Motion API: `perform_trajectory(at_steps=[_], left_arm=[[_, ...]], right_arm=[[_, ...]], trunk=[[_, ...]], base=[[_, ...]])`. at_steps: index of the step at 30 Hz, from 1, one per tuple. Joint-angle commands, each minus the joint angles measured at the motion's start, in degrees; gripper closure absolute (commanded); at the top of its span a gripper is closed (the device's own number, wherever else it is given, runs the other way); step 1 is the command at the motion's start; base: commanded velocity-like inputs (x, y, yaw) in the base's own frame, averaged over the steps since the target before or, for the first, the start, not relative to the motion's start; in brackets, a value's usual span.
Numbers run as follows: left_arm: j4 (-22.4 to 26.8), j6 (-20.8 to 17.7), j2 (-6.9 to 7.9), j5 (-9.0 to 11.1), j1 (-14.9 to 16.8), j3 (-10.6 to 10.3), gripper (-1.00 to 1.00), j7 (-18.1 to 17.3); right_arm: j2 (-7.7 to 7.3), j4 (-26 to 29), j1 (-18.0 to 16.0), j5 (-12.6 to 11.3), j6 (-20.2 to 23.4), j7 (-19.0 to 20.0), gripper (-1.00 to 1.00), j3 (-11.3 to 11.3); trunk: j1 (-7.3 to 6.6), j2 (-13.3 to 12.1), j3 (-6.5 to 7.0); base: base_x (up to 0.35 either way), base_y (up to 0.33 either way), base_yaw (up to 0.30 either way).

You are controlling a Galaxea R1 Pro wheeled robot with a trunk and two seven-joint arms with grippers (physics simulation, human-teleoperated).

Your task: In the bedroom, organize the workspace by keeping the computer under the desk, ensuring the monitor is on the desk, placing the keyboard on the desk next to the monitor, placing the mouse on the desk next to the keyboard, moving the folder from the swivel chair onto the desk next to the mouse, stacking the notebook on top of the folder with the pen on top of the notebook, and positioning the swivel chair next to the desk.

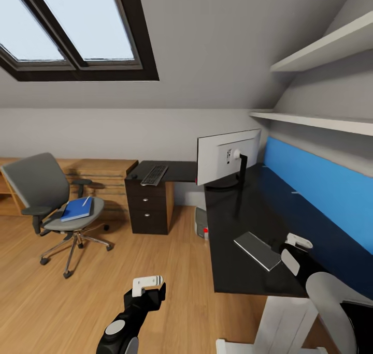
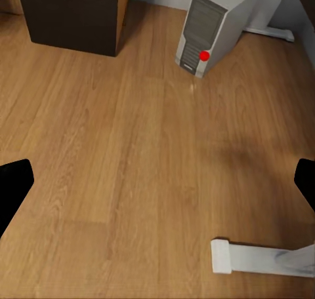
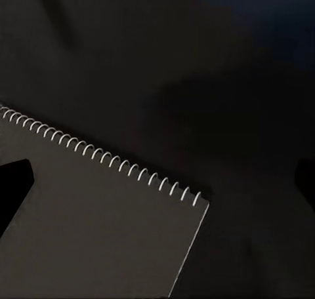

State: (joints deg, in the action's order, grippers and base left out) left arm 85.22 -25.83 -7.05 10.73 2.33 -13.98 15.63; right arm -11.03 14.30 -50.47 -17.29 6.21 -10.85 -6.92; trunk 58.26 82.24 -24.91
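The grey swivel chair [image 1: 49, 198] stands on the floor at the left, apart from the desk [image 1: 243, 214]. On its seat lies the blue folder [image 1: 76, 209] with the white pen [image 1: 86, 201] on top. The monitor [image 1: 228, 156] stands on the desk, its pale back towards me. Over the drawer unit [image 1: 147, 209] lies the keyboard [image 1: 154, 175], with a small dark lump, perhaps the mouse [image 1: 134, 176], beside it. The computer [image 2: 207, 33] stands under the desk. My right gripper [image 1: 294, 250] is open just above the spiral notebook [image 3: 98, 233]. My left gripper [image 1: 148, 285] hangs open over the floor.
A light wooden dresser [image 1: 101, 180] lines the back wall behind the chair. Two white shelves [image 1: 316, 121] jut out above the desk's blue back panel [image 1: 321, 188]. The desk's white foot [image 2: 262, 258] lies on the wooden floor near my left gripper.
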Motion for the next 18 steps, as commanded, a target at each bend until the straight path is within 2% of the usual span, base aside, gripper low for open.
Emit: perform_trajectory(at_steps=[1,10,18], left_arm=[[0.0,-0.2,0.02,0.6,0.0,-0.1,-1.0,0.5],[-0.1,-0.2,0.02,0.6,0.0,-0.1,-1.0,0.5],[-0.2,-0.2,0.02,0.6,0.0,-0.2,-1.0,0.5]], right_arm=[[0.11,0.1,0.0,0.1,0.3,-0.2,-1.0,0.0],[0.41,0.1,0.0,3.1,0.3,-0.1,-1.0,0.3],[0.58,0.0,0.0,3.5,0.3,-0.1,-1.0,0.4]], trunk=[[0.03,0.0,-0.07],[0.03,0.0,-0.07],[0.03,0.0,-0.07]], base=[[0.274,0.0,0.0],[0.304,0.0,0.0],[0.319,0.0,0.0]])
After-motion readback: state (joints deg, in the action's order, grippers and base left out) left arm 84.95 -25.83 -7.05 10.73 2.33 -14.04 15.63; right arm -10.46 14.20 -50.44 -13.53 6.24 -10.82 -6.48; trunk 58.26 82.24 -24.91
